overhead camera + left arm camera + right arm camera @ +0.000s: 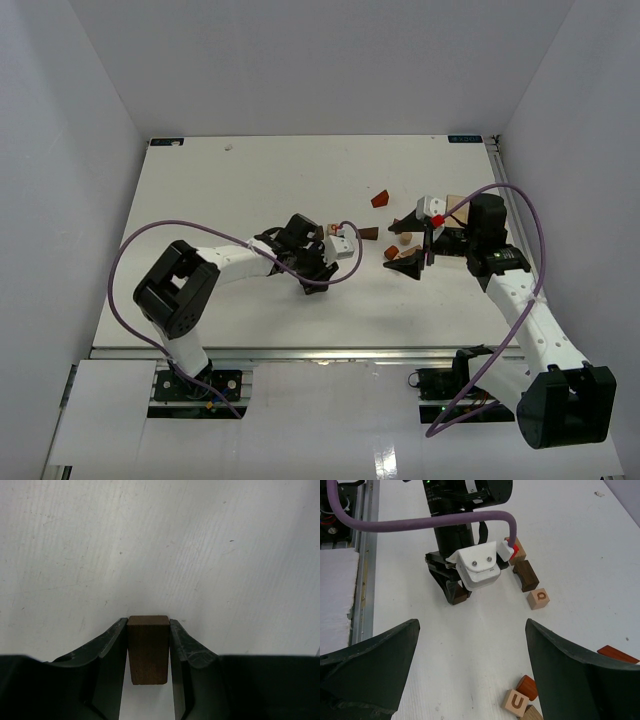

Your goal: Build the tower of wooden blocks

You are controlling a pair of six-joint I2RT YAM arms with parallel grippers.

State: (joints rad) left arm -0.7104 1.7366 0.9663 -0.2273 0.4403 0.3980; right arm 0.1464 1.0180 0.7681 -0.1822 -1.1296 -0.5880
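Observation:
The wood block tower is a loose scatter of small blocks. My left gripper point(148, 630) is shut on a dark brown block point(148, 650), which shows between its fingers down near the table point(461, 596). Near the middle of the table it hangs point(312, 278). My right gripper point(471, 630) stands open and empty, facing the left one across bare table point(405, 264). By its right finger lie a tan U cube point(515, 703) and a reddish cylinder point(526, 687). Farther off sit a tan lettered cube point(538, 599) and a dark brown block point(525, 575).
A red wedge point(380, 199) lies at the back of the table, with a dark block point(368, 233) and a tan cube point(405, 238) nearer. A pale wooden slab point(456, 203) sits behind the right wrist. Purple cables loop over both arms.

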